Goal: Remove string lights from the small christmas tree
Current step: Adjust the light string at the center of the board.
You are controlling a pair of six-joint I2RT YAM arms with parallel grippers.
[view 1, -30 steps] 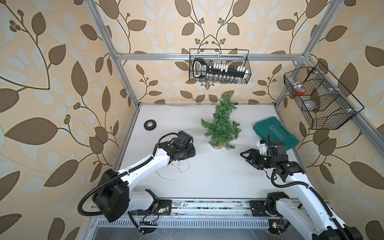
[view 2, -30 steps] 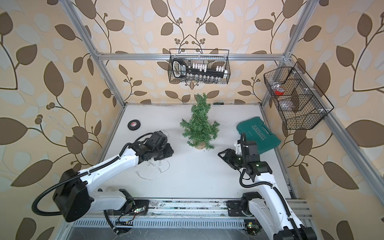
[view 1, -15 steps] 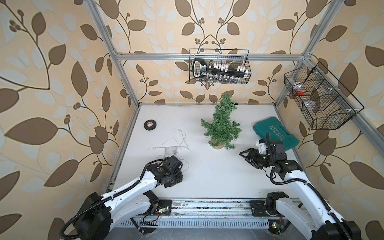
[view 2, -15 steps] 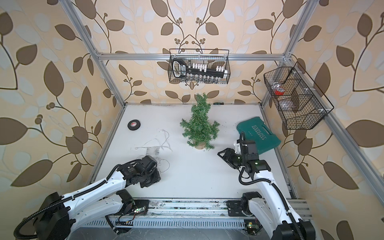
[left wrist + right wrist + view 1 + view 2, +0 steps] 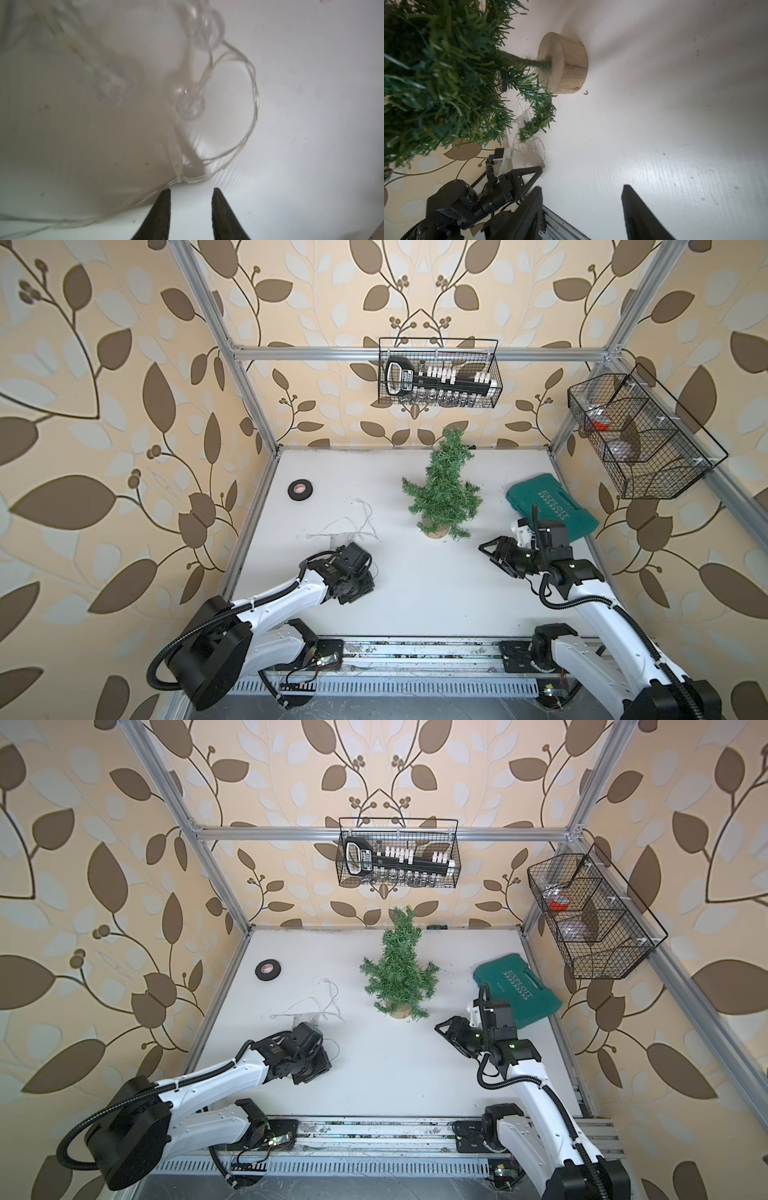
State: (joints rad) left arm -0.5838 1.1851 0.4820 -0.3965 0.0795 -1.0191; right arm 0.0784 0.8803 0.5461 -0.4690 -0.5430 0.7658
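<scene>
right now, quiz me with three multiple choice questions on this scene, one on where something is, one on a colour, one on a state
1. Where are the string lights relative to the small christmas tree?
A. wound round it
B. draped over its top
C. loose on the table, apart from it, on the tape roll side

2. What colour is the hard case?
A. teal green
B. red
C. yellow

3. How is the left hand?
A. shut on the wire
B. open, nothing between its fingers
C. shut on a branch

Answers:
1 C: both top views show the wire lying on the table and the tree bare.
2 A: its teal shell shows in both top views.
3 B: the left wrist view shows a clear gap, with the wire just beyond the tips.
</scene>
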